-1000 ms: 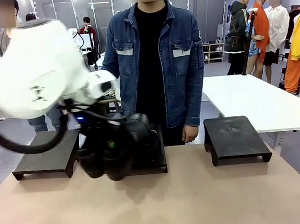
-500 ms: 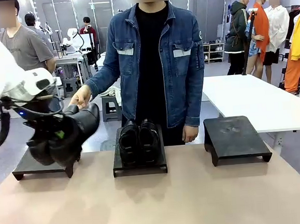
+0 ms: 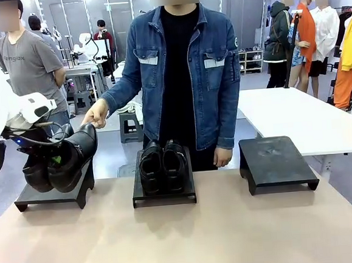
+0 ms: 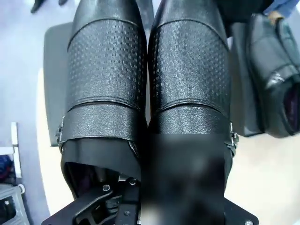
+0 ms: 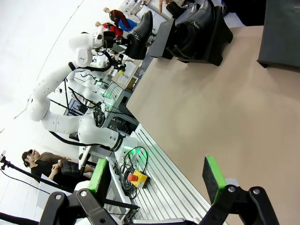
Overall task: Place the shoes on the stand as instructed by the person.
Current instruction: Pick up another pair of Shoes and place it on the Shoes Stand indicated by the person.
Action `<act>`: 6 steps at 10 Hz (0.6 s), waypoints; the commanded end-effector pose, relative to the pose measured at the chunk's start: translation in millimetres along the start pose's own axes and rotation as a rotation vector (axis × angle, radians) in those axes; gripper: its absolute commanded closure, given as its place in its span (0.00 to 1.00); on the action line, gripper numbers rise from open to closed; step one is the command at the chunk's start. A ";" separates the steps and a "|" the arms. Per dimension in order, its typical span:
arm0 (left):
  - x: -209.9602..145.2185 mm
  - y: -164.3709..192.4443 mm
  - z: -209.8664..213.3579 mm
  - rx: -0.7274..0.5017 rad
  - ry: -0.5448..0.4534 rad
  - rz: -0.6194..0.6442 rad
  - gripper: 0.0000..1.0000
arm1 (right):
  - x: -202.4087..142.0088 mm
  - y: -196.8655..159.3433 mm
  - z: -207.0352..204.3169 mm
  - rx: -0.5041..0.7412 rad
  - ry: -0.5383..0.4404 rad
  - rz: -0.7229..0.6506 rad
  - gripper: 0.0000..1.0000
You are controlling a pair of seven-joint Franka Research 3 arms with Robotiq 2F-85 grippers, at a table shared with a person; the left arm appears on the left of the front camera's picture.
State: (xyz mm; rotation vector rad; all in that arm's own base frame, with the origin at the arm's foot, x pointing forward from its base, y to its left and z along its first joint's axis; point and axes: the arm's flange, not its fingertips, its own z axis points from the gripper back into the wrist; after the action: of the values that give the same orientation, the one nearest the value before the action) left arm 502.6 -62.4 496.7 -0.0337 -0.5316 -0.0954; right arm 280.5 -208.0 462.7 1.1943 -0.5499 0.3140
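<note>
Shoes (image 3: 62, 160) hang pinched in our left gripper (image 3: 55, 159) above the left stand (image 3: 50, 193); our right gripper (image 5: 157, 180) is spread.

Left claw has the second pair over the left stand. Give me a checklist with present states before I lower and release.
1. Left claw shut on the held pair: ok.
2. Held pair above the left stand: ok.
3. Held pair level: not ok, toes tilt up.
4. Person's hand away from the drop spot: not ok, close above the shoes' toes.
5. Other pair settled on the middle stand: ok.
6. Right claw open and away from the stands: ok.
</note>
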 end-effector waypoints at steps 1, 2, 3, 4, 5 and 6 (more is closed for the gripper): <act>28.0 5.7 -11.9 0.079 -0.060 0.030 0.92 | 0.7 0.5 1.0 0.013 -0.015 0.019 0.00; 32.7 12.8 -21.0 0.079 -0.055 0.035 0.92 | 0.7 0.5 1.0 0.013 -0.015 0.019 0.00; 36.9 18.9 -29.5 0.065 -0.049 0.038 0.92 | 0.7 0.5 1.0 0.013 -0.015 0.019 0.00; 39.2 24.9 -36.3 0.086 -0.056 0.034 0.92 | 0.7 0.5 1.0 0.013 -0.015 0.019 0.00; 41.3 30.7 -42.9 0.083 -0.054 0.051 0.92 | 0.7 0.5 1.0 0.013 -0.015 0.019 0.00; 42.1 36.5 -49.6 0.083 -0.053 0.054 0.92 | 0.7 0.5 1.0 0.013 -0.015 0.019 0.00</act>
State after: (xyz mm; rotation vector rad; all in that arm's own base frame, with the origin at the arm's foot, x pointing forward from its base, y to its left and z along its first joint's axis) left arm 558.3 -32.3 468.8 0.0104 -0.5333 -0.0410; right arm 280.5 -208.0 462.8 1.1941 -0.5501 0.3140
